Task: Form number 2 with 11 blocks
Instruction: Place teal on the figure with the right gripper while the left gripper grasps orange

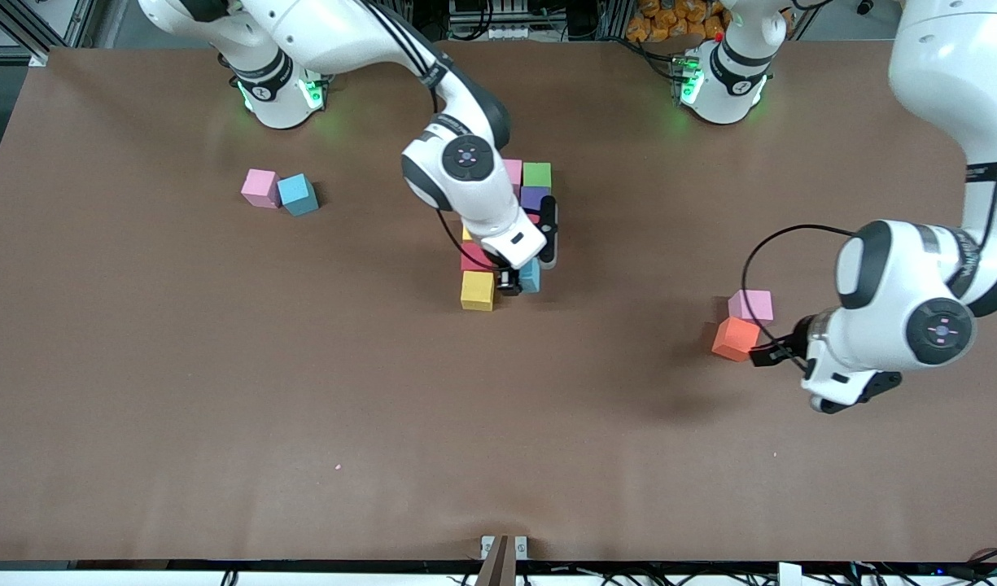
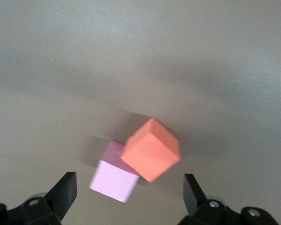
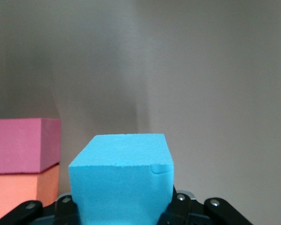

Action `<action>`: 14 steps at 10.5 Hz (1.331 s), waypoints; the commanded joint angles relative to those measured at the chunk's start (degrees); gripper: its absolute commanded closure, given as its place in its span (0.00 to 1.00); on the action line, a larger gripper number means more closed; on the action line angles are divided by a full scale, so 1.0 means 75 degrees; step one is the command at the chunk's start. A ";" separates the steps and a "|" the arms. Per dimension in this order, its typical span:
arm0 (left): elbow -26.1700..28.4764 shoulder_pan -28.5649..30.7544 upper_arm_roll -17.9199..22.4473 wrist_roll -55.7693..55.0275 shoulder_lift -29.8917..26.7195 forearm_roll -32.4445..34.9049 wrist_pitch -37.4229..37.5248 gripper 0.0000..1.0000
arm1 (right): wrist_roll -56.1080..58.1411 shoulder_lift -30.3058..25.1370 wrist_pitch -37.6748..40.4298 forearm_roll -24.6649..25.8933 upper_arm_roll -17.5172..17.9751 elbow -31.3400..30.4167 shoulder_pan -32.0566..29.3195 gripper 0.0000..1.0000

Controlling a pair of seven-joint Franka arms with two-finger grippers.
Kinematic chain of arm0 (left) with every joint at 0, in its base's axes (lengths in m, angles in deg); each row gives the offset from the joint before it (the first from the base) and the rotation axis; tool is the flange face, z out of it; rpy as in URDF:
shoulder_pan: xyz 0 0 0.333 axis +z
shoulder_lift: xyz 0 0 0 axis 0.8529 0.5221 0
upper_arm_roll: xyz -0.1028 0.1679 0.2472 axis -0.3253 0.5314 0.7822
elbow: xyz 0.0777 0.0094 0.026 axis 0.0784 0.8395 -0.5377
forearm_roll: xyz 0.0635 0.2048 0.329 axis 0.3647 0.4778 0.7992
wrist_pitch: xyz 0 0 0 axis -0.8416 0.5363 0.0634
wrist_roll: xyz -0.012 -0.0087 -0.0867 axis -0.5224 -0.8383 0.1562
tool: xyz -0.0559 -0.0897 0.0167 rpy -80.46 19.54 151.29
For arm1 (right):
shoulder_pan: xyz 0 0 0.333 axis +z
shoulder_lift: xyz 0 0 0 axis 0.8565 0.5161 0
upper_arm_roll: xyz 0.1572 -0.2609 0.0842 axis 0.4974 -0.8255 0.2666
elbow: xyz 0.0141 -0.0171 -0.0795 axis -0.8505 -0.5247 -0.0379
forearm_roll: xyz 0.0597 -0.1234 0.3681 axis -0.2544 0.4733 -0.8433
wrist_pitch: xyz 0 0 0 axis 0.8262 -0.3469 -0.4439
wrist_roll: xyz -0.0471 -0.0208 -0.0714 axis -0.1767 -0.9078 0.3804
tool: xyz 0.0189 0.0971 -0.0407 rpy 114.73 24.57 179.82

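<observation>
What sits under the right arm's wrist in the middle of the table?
Partly built digit: pink block, green block, purple block, red block and yellow block show. The right gripper is shut on a blue block. The wrist covers the digit's middle blocks.

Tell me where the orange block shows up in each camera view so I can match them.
Front view: the orange block lies toward the left arm's end of the table, by the open left gripper.
Left wrist view: centre.
Right wrist view: not in view; the orange-looking block at lower left is another one.
Shared landmark: the pink block touching it.

Matte brown table surface [image 1: 221, 391] fills the frame; dark cabling [image 1: 710, 574] lines the lower edge; metal framing [image 1: 26, 24] at upper left.
</observation>
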 commanded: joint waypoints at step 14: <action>0.1739 0.0041 -0.0456 0.4791 0.0242 0.1110 -0.1969 0.00 | 0.0686 0.0990 0.0329 0.0142 -0.0231 0.0367 -0.0068 0.41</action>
